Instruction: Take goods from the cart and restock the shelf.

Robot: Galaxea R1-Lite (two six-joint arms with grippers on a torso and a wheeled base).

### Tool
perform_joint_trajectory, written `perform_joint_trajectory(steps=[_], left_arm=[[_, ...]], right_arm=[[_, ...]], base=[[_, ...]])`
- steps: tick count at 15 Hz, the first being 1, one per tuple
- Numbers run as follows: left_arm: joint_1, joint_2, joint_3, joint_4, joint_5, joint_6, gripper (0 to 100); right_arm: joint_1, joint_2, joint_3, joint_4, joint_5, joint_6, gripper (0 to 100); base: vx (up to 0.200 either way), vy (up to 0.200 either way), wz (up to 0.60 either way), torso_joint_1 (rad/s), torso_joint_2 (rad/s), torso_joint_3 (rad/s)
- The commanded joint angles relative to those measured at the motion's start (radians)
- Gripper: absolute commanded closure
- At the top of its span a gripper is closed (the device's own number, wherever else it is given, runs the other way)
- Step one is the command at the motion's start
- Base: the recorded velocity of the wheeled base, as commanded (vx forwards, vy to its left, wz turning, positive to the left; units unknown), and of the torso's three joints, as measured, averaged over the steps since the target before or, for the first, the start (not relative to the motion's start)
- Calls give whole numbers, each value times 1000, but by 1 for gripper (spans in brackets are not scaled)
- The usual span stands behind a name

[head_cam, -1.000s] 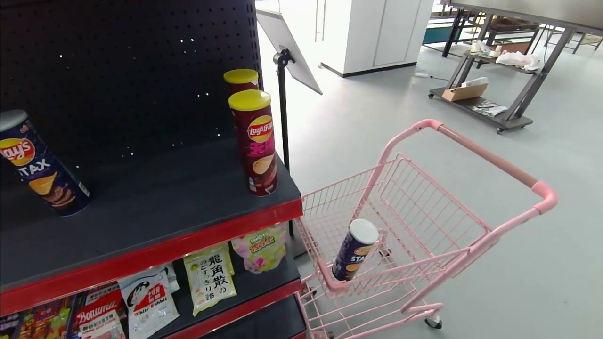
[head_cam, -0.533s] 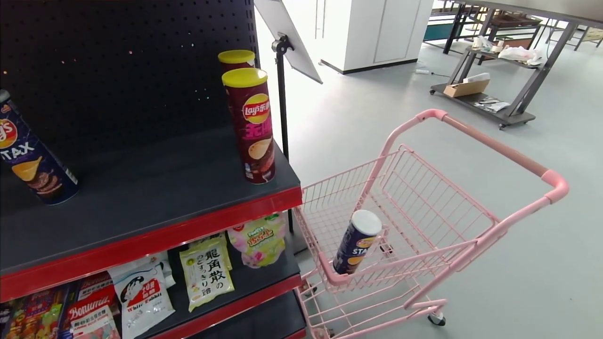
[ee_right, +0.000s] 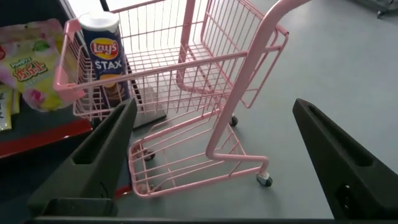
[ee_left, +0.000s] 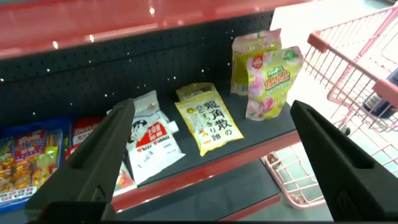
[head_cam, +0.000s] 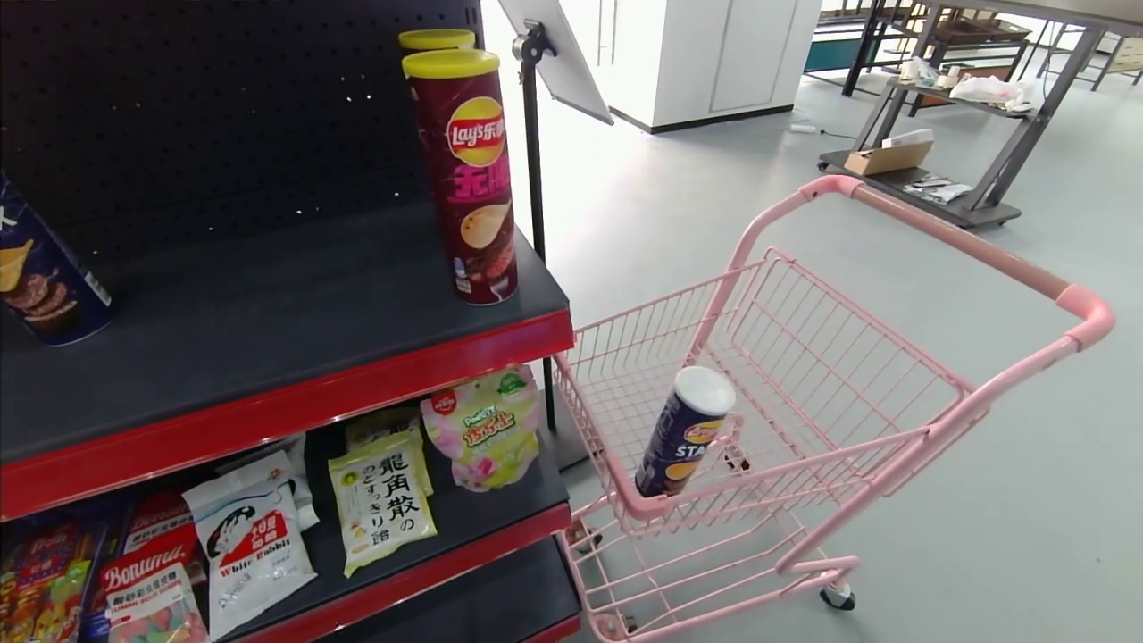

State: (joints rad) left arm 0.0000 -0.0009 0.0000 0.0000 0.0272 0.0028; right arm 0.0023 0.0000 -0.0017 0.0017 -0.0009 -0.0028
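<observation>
At 9 o'clock the blue can (head_cam: 49, 286) is cut off by the edge. At 11 o'clock the rear can (head_cam: 438, 38) is mostly hidden behind the front can (head_cam: 469, 179).

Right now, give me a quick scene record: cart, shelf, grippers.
cart: pink cart, right of the shelving
cart load: blue chip can, in the corner near the shelving
top shelf: maroon cans at right end, second blue can at left
lower shelf: snack bags
left gripper: open, empty, facing lower shelf
right gripper: open, empty, facing cart
</observation>
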Motion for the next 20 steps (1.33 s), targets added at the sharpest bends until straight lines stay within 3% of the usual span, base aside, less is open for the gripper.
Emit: perform_joint_trajectory(steps=[1,9,14,15,17,18,20], left_arm=[[0,1,0,0,0,0,0],[0,1,0,0,0,0,0],[0,1,0,0,0,0,0],[0,1,0,0,0,0,0],[0,1,0,0,0,0,0],[0,1,0,0,0,0,0],[0,1,0,0,0,0,0]], right_arm=[[1,0,0,1,1,0,0],[1,0,0,0,1,0,0],[1,0,-1,0,1,-11,0],[11,69,-115,-2,28,9,0],[30,430,-437,-12,51,205,0],[62,560,-511,-20,105,198,0],[165,678,-524,-89,177,165,0]], base=[[0,0,0,-173,549,369],[0,0,0,-138,519,375],[0,0,0,-21,125,95],[0,0,0,0,0,0],[0,0,0,0,0,0],[0,0,0,0,0,0],[0,0,0,0,0,0]])
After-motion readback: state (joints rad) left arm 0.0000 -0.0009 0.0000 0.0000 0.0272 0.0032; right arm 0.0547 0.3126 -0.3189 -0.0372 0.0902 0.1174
